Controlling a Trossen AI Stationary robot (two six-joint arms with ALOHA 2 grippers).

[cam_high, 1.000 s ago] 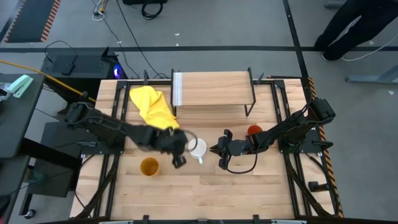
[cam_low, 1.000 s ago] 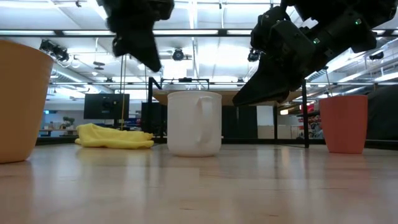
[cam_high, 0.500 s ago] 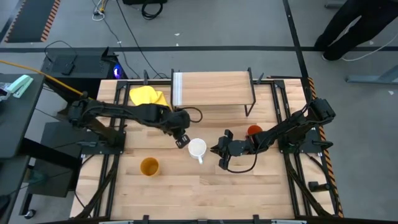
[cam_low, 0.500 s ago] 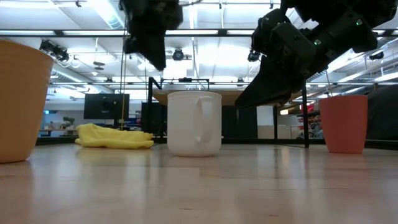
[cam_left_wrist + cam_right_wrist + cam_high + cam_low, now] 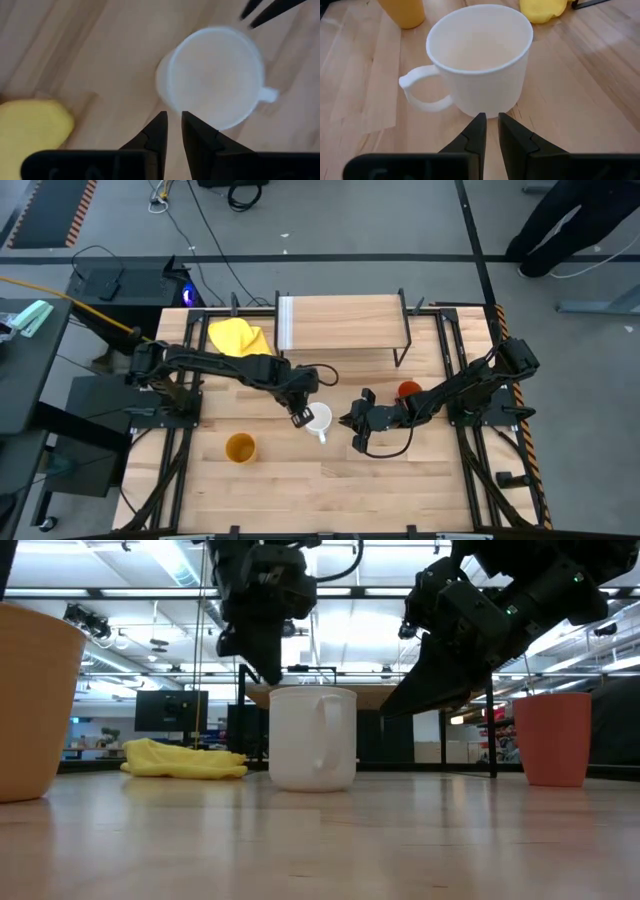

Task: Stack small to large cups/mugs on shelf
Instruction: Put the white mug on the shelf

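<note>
Light-wood tabletop under bright ceiling lights; both jaws nearly closed, empty, flanking white mug.

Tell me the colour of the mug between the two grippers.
White mug; the right wrist view shows it best.

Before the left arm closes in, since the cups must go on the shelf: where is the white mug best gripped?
Probably by the rim. The white mug stands upright and open-topped, so one finger could drop inside, one outside. Come from above, on the wall away from its handle, which points toward the table's front. The left gripper already hangs at that far rim, fingers nearly together.
</note>
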